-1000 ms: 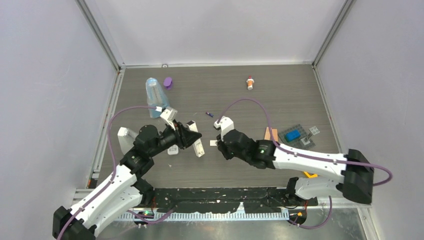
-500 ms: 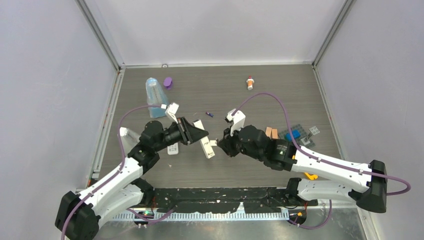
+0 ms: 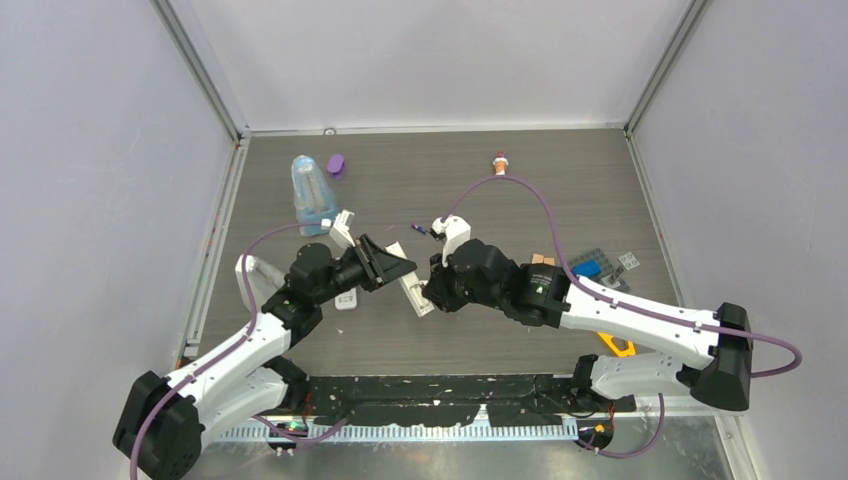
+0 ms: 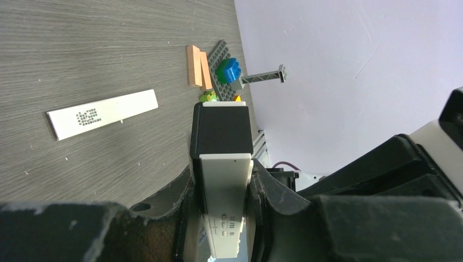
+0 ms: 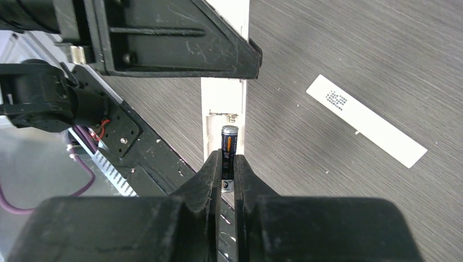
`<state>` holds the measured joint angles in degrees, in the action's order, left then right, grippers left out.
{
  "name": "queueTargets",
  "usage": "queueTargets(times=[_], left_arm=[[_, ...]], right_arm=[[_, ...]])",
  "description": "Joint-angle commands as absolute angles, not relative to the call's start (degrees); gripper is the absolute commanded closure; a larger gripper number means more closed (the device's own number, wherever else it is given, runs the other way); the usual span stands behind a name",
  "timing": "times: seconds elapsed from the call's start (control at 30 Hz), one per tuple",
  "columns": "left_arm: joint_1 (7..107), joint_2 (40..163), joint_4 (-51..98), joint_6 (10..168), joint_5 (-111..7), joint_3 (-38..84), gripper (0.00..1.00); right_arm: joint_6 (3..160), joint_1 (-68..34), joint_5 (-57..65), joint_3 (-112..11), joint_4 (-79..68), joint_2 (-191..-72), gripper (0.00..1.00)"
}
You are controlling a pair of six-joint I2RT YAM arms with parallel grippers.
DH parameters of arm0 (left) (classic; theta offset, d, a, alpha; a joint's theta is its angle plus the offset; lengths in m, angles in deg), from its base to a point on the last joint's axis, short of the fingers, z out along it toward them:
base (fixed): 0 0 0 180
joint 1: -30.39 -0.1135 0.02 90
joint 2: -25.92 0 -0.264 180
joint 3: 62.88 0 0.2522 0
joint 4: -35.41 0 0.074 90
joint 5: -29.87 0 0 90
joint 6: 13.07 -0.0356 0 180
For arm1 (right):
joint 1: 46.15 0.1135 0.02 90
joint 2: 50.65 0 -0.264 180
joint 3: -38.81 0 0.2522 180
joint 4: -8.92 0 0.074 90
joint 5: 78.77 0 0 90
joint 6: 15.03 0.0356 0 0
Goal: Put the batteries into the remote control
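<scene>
Since the frame before, the right arm had moved up, so the right gripper (image 5: 227, 157) now sat right at the remote control (image 5: 214, 103). The remote control was up off the table. The left gripper (image 4: 224, 185) had it pinched by its two long sides, mostly closed, with the black end sticking out. Its battery slot faced the right arm and was open.

The right gripper was nearly closed on one dark battery (image 5: 229, 139). It held the bottom half, and the silver tip poked out over the slot (I could not tell if it touched yet). A purple battery (image 3: 420, 229) lay on the table just past the two grippers. A white strip with a printed label (image 5: 366, 120) lay flat near them.

The battery looked tiny, light, hard and smooth, so it could slip or roll away. Holding it low on its round sides seemed best, so the tip stayed free. The remote control looked light and stiff, so its edges were a good place to hold.
</scene>
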<state>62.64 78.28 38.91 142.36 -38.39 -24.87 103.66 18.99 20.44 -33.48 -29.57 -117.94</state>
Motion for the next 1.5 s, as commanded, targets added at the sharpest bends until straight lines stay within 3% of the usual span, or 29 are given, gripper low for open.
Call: queueTargets(times=[0.0,0.83,1.17,1.47], left_arm=[[62.2,77.7,43.5,144.1,-39.2,-25.2,1.0],[61.9,77.9,45.3,145.5,-37.9,-25.6,1.0],[61.4,78.7,47.3,148.5,-37.9,-27.0,1.0],[60.6,81.3,54.9,153.4,-37.7,-30.6,1.0]], right_arm=[[104.2,19.1,20.2,-36.8,-31.4,-119.1,0.87],[102.3,19.5,21.7,-40.5,-34.8,-125.1,0.82],[103.1,19.5,23.2,-42.6,-36.2,-124.9,0.69],[104.6,19.4,24.0,-43.5,-36.3,-123.1,0.68]])
